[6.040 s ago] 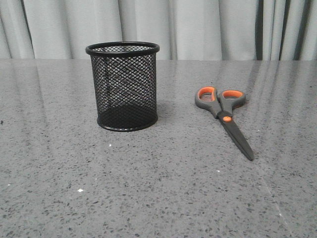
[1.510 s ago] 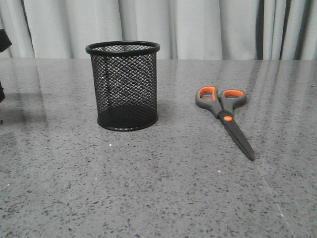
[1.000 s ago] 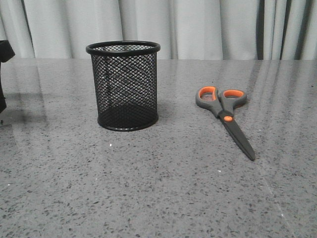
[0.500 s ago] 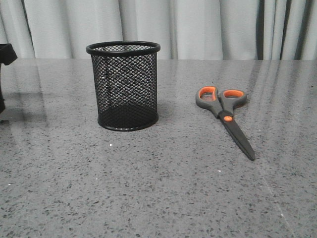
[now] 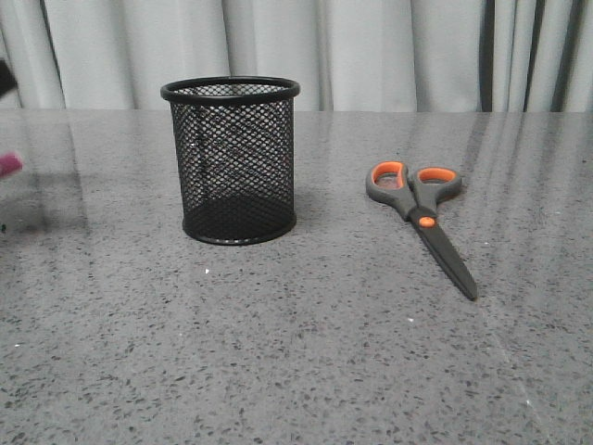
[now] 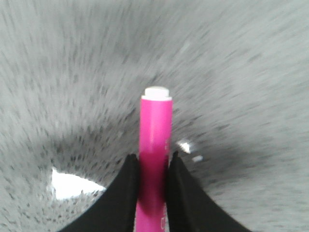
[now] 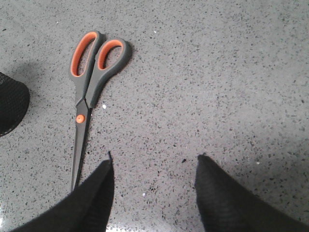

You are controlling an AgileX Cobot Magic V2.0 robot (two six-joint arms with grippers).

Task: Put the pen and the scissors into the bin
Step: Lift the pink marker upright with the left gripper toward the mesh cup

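The black mesh bin [image 5: 231,159] stands upright left of centre on the grey table. The scissors [image 5: 422,219] lie flat to its right, handles away, blades pointing toward the front; they also show in the right wrist view [image 7: 89,89]. My left gripper [image 6: 153,159] is shut on the magenta pen [image 6: 155,145], whose white end sticks out past the fingertips above the blurred tabletop. A sliver of pink pen [image 5: 8,165] shows at the front view's left edge. My right gripper [image 7: 154,164] hangs open above bare table beside the scissor blades, holding nothing.
A speckled grey stone tabletop [image 5: 296,352] runs back to pale curtains [image 5: 371,51]. The bin's base edge [image 7: 10,107] shows in the right wrist view, left of the scissors.
At the front view's left edge the dark left arm has shifted mostly out of view and a pink bit of the pen now shows. Bin and scissors have not moved.
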